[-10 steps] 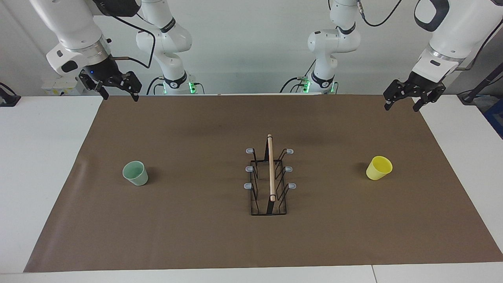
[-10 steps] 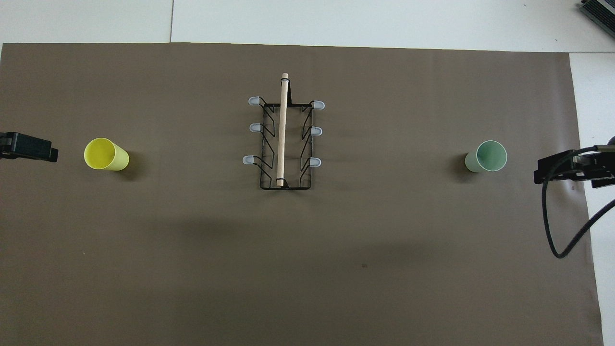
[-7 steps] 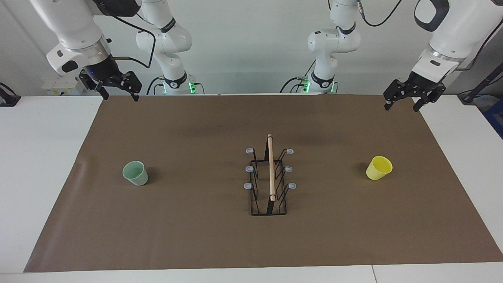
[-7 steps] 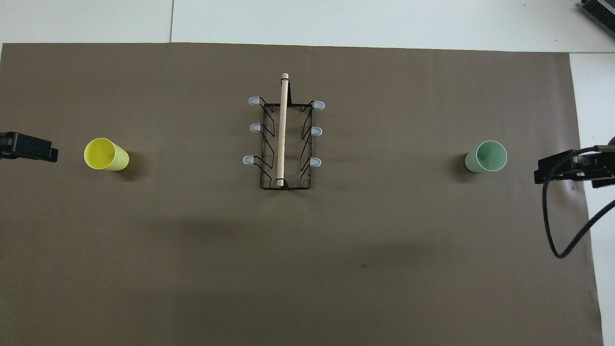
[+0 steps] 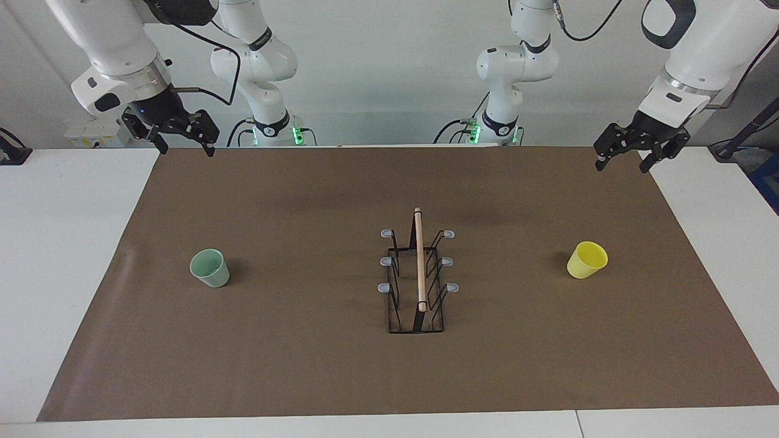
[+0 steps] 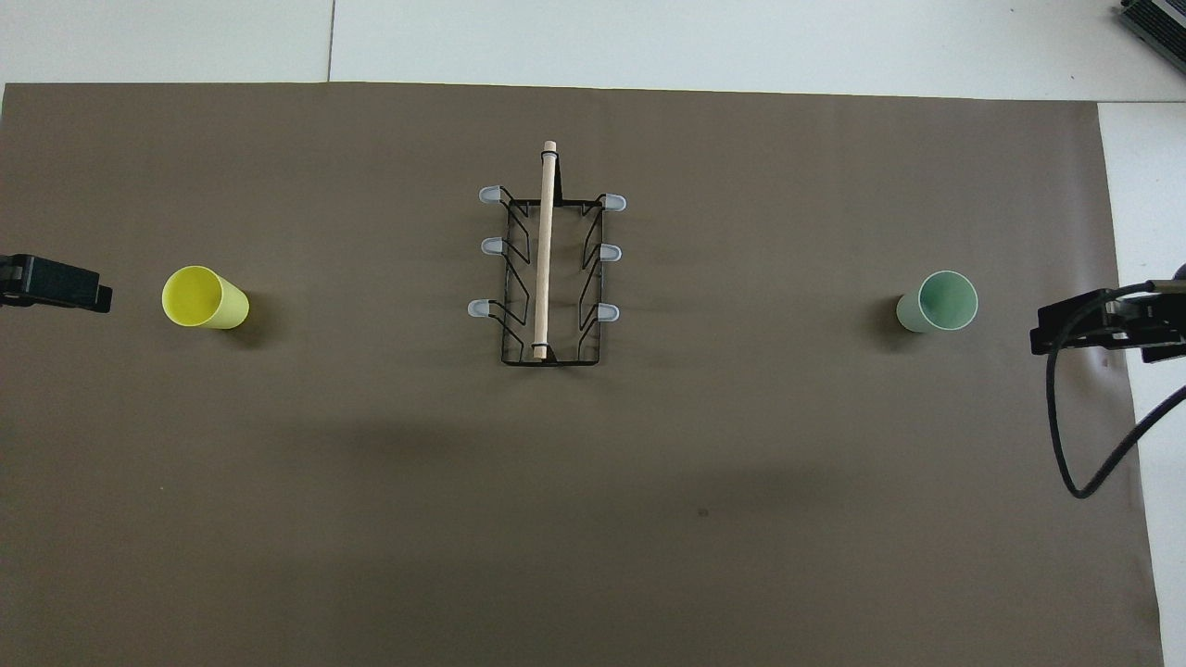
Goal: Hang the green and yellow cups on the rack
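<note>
The black wire rack (image 5: 419, 275) (image 6: 547, 269) with its wooden rod stands mid-table, all its grey-tipped pegs bare. The green cup (image 5: 210, 268) (image 6: 938, 302) stands mouth up on the mat toward the right arm's end. The yellow cup (image 5: 587, 260) (image 6: 205, 297) stands mouth up toward the left arm's end. My right gripper (image 5: 186, 150) (image 6: 1084, 329) hangs open and empty, high over the mat's edge at its own end. My left gripper (image 5: 622, 165) (image 6: 65, 285) hangs open and empty over the mat's edge at its end. Neither touches a cup.
A brown mat (image 5: 304, 365) covers most of the white table (image 5: 61, 243). A black cable (image 6: 1066, 435) loops down from the right arm near the mat's edge.
</note>
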Controlling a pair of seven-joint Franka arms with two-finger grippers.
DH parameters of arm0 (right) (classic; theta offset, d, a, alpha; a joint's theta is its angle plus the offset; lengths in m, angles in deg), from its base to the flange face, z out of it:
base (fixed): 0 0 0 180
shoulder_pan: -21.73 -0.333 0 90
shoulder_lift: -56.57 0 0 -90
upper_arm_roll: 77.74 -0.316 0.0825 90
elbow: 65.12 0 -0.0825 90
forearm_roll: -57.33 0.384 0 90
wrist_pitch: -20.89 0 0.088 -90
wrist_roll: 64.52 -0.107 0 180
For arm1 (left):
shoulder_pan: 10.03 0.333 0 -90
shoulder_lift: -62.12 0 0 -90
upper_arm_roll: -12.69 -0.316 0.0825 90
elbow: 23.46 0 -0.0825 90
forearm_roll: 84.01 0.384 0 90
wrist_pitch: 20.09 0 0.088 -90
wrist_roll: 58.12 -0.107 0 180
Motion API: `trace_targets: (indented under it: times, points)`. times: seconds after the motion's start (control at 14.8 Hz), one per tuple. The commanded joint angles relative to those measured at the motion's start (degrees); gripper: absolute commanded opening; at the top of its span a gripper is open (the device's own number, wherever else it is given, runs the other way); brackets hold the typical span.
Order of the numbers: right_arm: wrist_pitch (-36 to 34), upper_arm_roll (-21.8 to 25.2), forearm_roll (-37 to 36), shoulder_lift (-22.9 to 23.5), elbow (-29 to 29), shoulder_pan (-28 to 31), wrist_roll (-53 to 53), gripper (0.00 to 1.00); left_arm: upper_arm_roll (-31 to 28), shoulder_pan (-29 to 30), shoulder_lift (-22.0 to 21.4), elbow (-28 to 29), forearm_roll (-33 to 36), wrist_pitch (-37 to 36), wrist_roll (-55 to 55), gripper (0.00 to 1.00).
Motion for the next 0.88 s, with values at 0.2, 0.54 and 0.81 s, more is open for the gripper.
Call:
trace_targets:
  times: [0.2,0.54,0.81]
  points:
    - [-0.3,-0.2,0.9,-2.4,3.3,0.9,1.6,1.0,-1.0,-0.3,0.4,-1.2,-0.5,-0.6,1.1,1.0]
    - [3.0,-0.2,-5.3,0.2,3.8,-0.1,1.5,1.0,-4.6,-1.0,10.9,-12.3,-0.9,-4.3,1.1,1.0]
    - [10.0,-0.6,-7.6,7.6,3.7,-0.2,1.5,1.0,-7.1,-1.0,23.4,-25.1,-1.5,-4.5,2.2,1.0]
